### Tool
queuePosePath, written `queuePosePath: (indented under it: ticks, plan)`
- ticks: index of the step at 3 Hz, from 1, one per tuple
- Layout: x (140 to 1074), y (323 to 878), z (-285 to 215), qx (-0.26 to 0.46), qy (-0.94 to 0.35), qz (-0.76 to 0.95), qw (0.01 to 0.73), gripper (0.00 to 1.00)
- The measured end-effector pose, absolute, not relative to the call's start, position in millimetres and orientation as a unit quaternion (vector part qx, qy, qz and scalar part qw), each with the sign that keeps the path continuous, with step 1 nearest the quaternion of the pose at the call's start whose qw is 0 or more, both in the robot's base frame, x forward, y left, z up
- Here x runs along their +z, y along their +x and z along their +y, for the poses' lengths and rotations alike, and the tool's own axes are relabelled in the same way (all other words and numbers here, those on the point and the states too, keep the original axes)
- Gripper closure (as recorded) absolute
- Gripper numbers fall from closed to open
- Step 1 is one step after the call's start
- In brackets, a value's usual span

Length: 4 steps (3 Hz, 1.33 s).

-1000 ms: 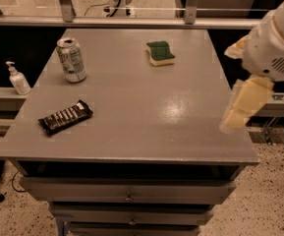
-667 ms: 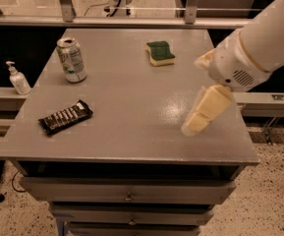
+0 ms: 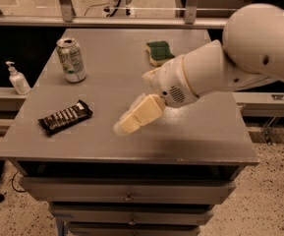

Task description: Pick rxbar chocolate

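Note:
The rxbar chocolate (image 3: 65, 117) is a flat dark wrapped bar with white lettering. It lies at the front left of the grey table (image 3: 200, 132), slanting up to the right. My gripper (image 3: 131, 119) hangs over the front middle of the table, to the right of the bar and apart from it. The white arm reaches in from the right. Nothing shows in the gripper.
A green-white soda can (image 3: 71, 59) stands at the back left. A green-and-yellow sponge (image 3: 159, 52) lies at the back middle. A white pump bottle (image 3: 17, 78) stands on a ledge left of the table. Drawers sit under the table's front edge.
The arm has swung left across the table, bringing the gripper from the right edge to the front middle, closer to the bar. The bar, can and sponge have not moved.

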State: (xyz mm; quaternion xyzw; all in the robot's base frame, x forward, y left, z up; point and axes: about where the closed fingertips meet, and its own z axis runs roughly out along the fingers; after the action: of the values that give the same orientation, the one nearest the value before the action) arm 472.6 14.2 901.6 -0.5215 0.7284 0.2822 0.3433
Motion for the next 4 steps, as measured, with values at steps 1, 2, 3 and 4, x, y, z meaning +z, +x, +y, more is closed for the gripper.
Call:
queuePosePath:
  ticks: [1,2,3,4]
  plan:
    - [906.6,468.1,67.8,0.339,-0.5,0.703,0.376,0.0]
    - [915.1,466.3,82.5,0.351,-0.496,0.695,0.385,0.0]
    - [915.1,466.3,82.5,0.351,-0.496,0.695,0.385,0.0]
    - [913.9,468.7,89.7,0.356,-0.497,0.681,0.403,0.0]
